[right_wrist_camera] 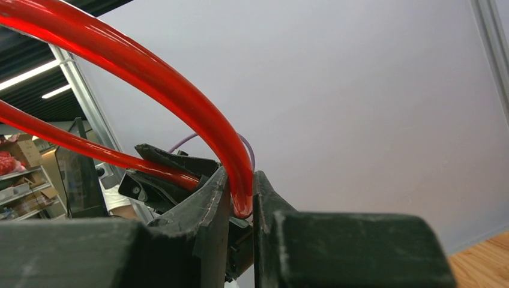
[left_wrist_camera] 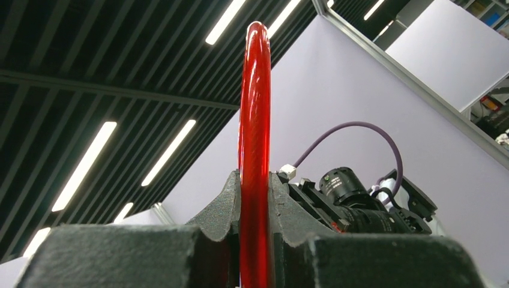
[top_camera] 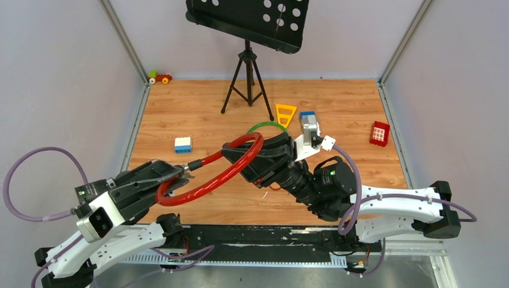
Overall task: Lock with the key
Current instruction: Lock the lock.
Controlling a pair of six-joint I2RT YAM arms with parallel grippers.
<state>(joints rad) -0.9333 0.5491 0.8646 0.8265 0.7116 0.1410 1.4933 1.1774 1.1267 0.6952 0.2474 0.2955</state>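
A red cable (top_camera: 231, 171) bent into a loop hangs above the table between both grippers. My left gripper (top_camera: 182, 172) is shut on the cable next to its dark end plug (top_camera: 195, 164). In the left wrist view the cable (left_wrist_camera: 255, 108) rises straight up between the shut fingers (left_wrist_camera: 228, 204). My right gripper (top_camera: 231, 151) is shut on the far side of the loop. In the right wrist view the cable (right_wrist_camera: 150, 66) curves down into the gripper (right_wrist_camera: 241, 195). The key does not show in any view, and no padlock can be made out.
A green cable (top_camera: 268, 125) lies behind the right gripper. Also on the wooden table are a yellow triangle (top_camera: 286, 113), a blue-and-white brick (top_camera: 183, 144), a blue-topped grey block (top_camera: 309, 125) and a red block (top_camera: 379, 133). A black tripod stand (top_camera: 247, 78) is at the back.
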